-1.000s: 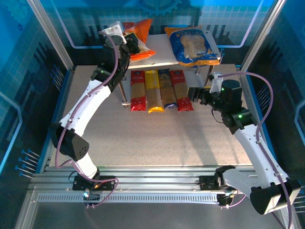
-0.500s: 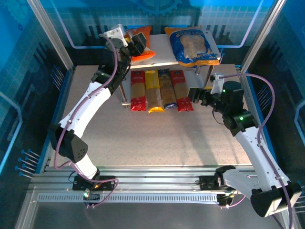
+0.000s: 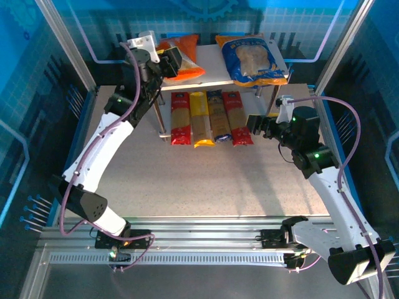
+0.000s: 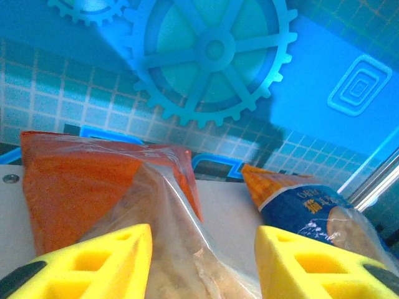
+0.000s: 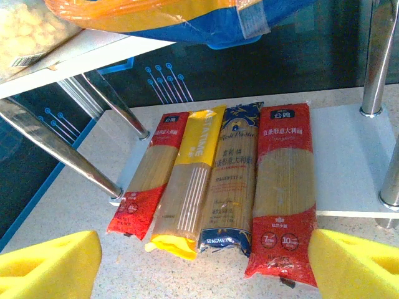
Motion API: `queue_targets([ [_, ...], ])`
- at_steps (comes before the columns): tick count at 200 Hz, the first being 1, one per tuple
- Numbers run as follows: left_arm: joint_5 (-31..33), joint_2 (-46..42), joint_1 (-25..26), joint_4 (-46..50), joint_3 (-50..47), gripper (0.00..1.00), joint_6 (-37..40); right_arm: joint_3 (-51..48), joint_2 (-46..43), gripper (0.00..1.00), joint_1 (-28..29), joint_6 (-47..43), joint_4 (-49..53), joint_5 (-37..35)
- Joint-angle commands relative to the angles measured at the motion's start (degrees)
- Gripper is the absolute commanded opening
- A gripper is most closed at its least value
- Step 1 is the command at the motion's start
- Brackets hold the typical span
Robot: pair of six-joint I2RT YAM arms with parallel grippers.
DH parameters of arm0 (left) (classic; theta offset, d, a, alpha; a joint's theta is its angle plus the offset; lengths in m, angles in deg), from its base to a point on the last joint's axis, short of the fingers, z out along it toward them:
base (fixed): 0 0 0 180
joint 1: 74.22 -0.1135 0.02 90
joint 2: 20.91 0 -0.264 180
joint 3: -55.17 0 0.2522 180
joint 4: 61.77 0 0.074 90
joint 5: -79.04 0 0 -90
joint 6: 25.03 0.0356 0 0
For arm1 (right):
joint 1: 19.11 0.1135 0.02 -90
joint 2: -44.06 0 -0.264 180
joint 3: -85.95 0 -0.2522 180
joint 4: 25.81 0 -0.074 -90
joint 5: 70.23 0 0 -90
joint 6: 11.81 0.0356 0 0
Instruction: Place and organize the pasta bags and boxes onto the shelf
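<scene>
**Left arm at the orange bag, right arm waiting by the spaghetti row**

At the left end of the shelf (image 3: 212,62), the left gripper (image 3: 171,60) sits at the near end of the orange bag (image 3: 189,68), which lies on the upper board. In the left wrist view its yellow fingers (image 4: 112,258) stand partly apart with the bag's clear film rising between them. I cannot tell whether they pinch it or merely straddle it.

On the lower board, 4 spaghetti packs lie side by side: red pack (image 5: 146,180), yellow pack (image 5: 190,180), dark blue pack (image 5: 234,180) and a second red pack (image 5: 283,187). Their near ends reach past the board's front edge. The blue bag (image 3: 255,59) rests on the upper board's right half. The right gripper (image 3: 252,123) hovers just right of the row, spread wide and empty.

Risks, as I judge them:
- If the left fingers snag the film while backing away, the orange bag could be dragged off the board's left or front edge.
- The overhanging pack ends could tip or skew if nudged from the side.
- The blue bag juts past the front right corner and might slide off if the shelf is bumped.
- The right gripper is close to a shelf leg, so a careless sweep could knock it.

Compared with 1 second ago, the left arm's elbow has swung out leftward and its gripper has drawn back toward the shelf's left end. The orange bag, the 4 packs, the blue bag and the right arm look essentially unmoved.
</scene>
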Motion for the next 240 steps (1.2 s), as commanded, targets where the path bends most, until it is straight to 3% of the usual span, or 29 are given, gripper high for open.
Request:
queue_targets([
  [1, 0.73, 0.81, 0.13, 7.39, 4.35, 0.44, 5.09, 0.71, -0.25, 0.87, 0.30, 0.71, -0.10, 0.85],
  [61, -0.33, 8.53, 0.26, 22.49, 14.65, 0.34, 10.29, 2.03, -1.20, 0.87, 0.48, 0.24, 1.55, -0.21],
  [162, 0.67, 3.39, 0.56, 29.27, -3.27, 0.30, 11.74, 3.34, -0.28, 0.87, 0.52, -0.03, 1.84, -0.68],
  [187, 1.50, 1.02, 0.56, 29.33, -6.02, 0.40, 11.40, 3.34, -0.28, 0.87, 0.57, 0.13, 1.77, -0.58],
  [216, 0.11, -1.83, 0.39, 24.92, -9.01, 0.63, 10.83, 3.44, 0.01, 0.87, 0.86, 0.40, 1.68, -0.42],
  [240, -1.93, -2.97, 0.31, 22.18, -8.59, 0.70, 10.37, 3.85, 0.07, 0.86, 1.01, 0.25, 1.68, -0.56],
])
